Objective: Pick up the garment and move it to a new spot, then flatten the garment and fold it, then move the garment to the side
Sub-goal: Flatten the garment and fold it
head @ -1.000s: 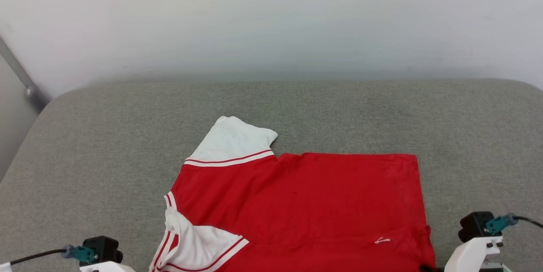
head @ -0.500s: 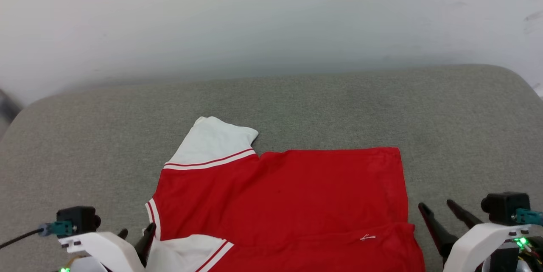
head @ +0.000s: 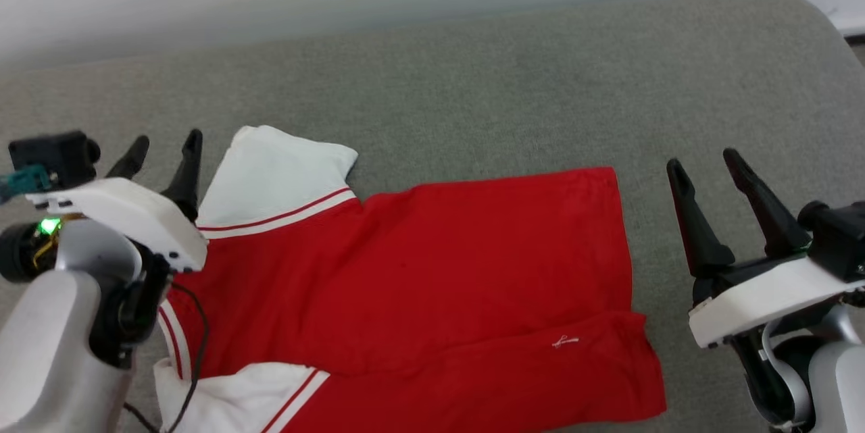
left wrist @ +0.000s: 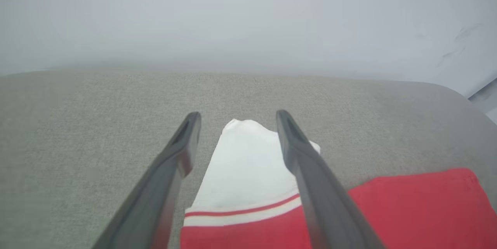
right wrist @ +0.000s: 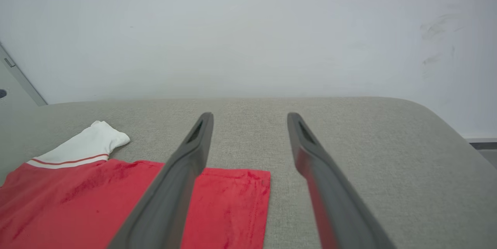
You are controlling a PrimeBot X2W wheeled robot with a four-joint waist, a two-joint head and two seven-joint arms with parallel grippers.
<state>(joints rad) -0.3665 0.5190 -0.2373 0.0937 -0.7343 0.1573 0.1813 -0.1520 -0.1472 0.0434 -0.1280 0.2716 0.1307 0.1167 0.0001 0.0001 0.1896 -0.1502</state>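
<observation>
The garment [head: 432,271] lies spread on the grey cushion, red body with white striped sleeves, plain side up; the near edge is folded over. One white sleeve [head: 274,173] points to the far left, another sits at the near left. My left gripper [head: 165,153] hovers open just left of the far sleeve, nothing between its fingers; in the left wrist view the sleeve [left wrist: 248,163] shows between the fingers, below them. My right gripper [head: 706,173] stands open to the right of the garment's hem, also empty. The right wrist view shows the garment [right wrist: 97,202] at the lower left.
The grey upholstered cushion [head: 507,82] runs wide, with bare fabric behind and to the right of the garment. A pale wall [right wrist: 248,27] rises behind it. The cushion's rounded right corner [head: 824,14] drops off near the wall.
Both grippers opened and rose away from the garment's near edge, which now lies let go on the cushion. The head camera tilted down and shifted, so the whole scene moved.
</observation>
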